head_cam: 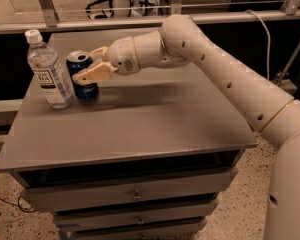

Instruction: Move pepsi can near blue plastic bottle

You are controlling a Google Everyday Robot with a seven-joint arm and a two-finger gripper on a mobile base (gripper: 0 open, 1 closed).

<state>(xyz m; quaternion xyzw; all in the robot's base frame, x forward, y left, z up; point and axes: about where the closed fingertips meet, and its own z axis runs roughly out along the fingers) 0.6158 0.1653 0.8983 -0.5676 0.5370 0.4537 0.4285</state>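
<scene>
The pepsi can (83, 85), dark blue with a silver top, stands upright on the far left of the grey table top (140, 119). It is just to the right of the blue plastic bottle (48, 70), almost touching it. The bottle is clear, with a white cap and a white-and-blue label, and is taller than the can. My gripper (91, 64) reaches in from the right, with its tan fingers (94, 74) opening around the upper part of the can. The can's base is at or just above the table surface.
The table top belongs to a grey cabinet with drawers (135, 196) in its front. My white arm (225, 79) spans the right half of the table. A metal rail (140, 21) runs behind the table, and a white cable (264, 34) hangs at the back right.
</scene>
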